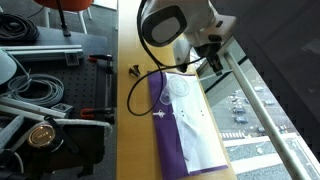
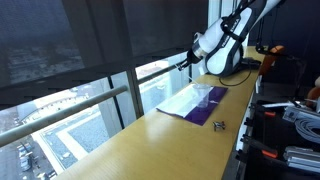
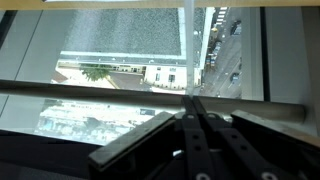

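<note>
My gripper (image 1: 211,64) (image 2: 184,66) is held above the far edge of the wooden table (image 1: 130,130) (image 2: 150,150), pointing at the window glass. In the wrist view its fingers (image 3: 190,98) are pressed together. A thin pale strip (image 3: 188,45) runs down from the fingertips in front of the glass; I cannot tell whether it is pinched. Just below and behind the gripper a white sheet (image 1: 190,118) (image 2: 190,98) lies on a purple cloth (image 1: 170,145) (image 2: 200,112).
A black cable (image 1: 140,85) loops on the table beside the cloth, and a small black object (image 1: 133,70) (image 2: 219,125) lies near it. A metal rail (image 3: 100,95) runs along the inside of the window. Cables and red-handled clamps (image 1: 95,113) crowd the area beside the table.
</note>
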